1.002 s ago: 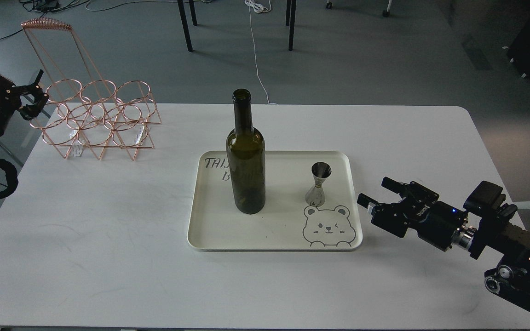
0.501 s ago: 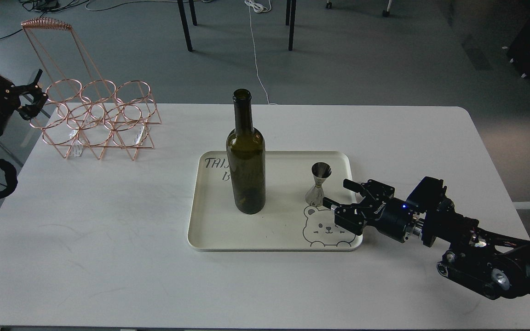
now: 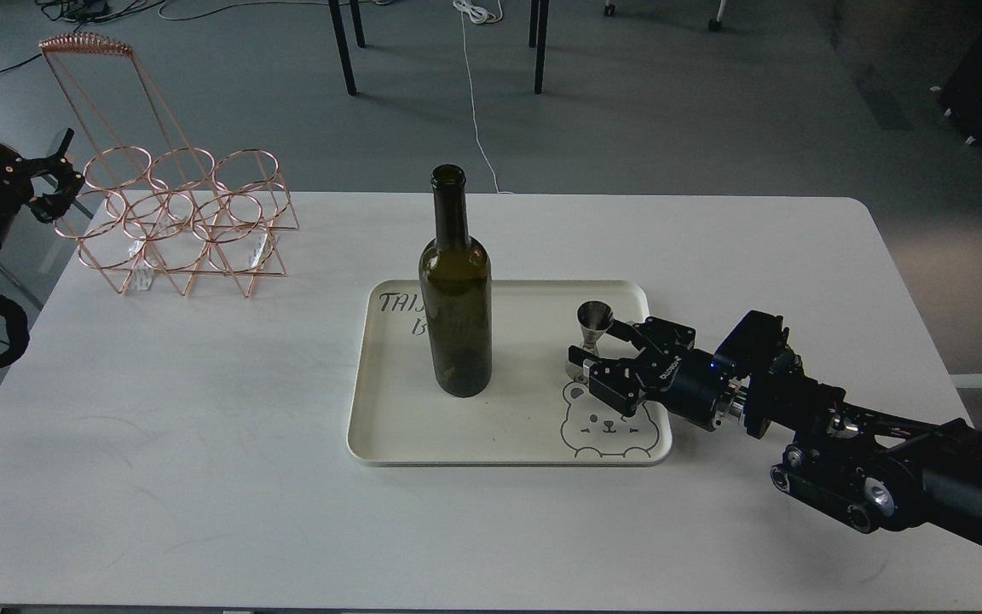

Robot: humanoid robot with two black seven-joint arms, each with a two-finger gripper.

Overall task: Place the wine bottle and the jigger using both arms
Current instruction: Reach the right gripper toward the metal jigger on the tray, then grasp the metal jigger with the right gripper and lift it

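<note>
Your right hand [image 3: 597,348] sits open around the jigger [image 3: 591,338], fingers either side, on the cream tray [image 3: 508,448]. Left of it stands the wine bottle [image 3: 455,290]. Your left hand [image 3: 56,175] looks open.

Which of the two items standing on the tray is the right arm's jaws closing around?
The jigger, the short silver cup at the tray's right; the right gripper brackets it. The tall wine bottle stands apart, untouched.
</note>
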